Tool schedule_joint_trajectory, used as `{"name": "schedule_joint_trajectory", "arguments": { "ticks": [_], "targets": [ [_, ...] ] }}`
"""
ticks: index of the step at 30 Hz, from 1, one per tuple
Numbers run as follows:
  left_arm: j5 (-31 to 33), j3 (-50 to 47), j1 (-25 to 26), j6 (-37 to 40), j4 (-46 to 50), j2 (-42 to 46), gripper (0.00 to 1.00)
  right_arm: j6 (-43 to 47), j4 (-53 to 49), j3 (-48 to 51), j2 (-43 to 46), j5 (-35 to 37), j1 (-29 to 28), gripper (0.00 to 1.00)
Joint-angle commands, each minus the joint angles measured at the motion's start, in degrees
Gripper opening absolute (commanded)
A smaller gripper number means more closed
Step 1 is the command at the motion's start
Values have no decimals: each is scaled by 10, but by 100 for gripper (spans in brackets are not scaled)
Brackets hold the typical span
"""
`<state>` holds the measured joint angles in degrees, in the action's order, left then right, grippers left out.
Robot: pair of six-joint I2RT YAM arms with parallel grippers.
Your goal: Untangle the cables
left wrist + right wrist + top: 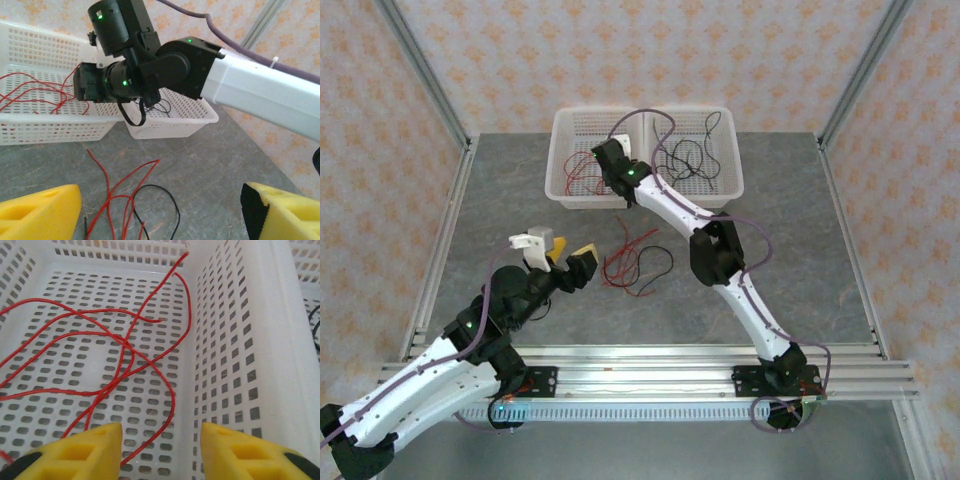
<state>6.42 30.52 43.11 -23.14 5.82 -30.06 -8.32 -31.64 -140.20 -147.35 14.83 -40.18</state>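
Grey table, walled with patterned paper. White two-bin basket at 12 o'clock. My right gripper hangs open over its left bin, above loose red cables; I should lift straight up, snagging nothing. My left gripper, wide open, faces the red-and-black tangle at centre: pinch one free end only.

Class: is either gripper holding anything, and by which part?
Nothing is held: left gripper open near loose cables on the table, right gripper open above red cables in the basket.
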Motion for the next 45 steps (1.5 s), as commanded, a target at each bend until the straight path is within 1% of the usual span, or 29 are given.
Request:
{"name": "schedule_joint_trajectory", "arguments": {
  "ticks": [1,8,13,15,17,19,22,24,26,30,33,37,41,45],
  "targets": [
    [-2,10,-2,-16,12,0,84,2,-22,-17,53,-8,-1,51],
    [-6,0,-2,-27,17,-14,81,1,-44,-17,125,-26,-1,53],
    [-5,10,-2,-20,28,-56,80,-13,-76,-7,191,-52,-1,53],
    [-4,20,-2,-9,34,-89,80,-22,-88,16,229,-58,-1,53],
    [-3,36,-2,4,41,-127,80,-33,-91,62,275,-57,-1,53],
    [3,61,-2,16,61,-177,81,-42,-75,135,332,-57,-2,53],
    [14,121,-3,33,113,-272,82,-57,-25,274,435,-61,-2,53],
    [1,152,-2,50,129,-322,83,-66,10,364,506,-60,-1,53],
    [-19,167,-2,65,121,-352,83,-74,32,444,568,-54,-1,53],
    [-57,195,-5,90,105,-414,83,-86,58,575,684,-25,-1,53],
    [-72,222,-6,104,107,-466,83,-98,68,648,758,-8,0,54],
    [-84,251,-6,123,113,-525,82,-112,58,704,824,-3,1,55],
    [-57,282,-7,136,124,-585,78,-130,45,749,870,-2,1,56],
    [-36,299,-11,138,112,-632,72,-149,44,792,907,1,1,56]
  ]
}}
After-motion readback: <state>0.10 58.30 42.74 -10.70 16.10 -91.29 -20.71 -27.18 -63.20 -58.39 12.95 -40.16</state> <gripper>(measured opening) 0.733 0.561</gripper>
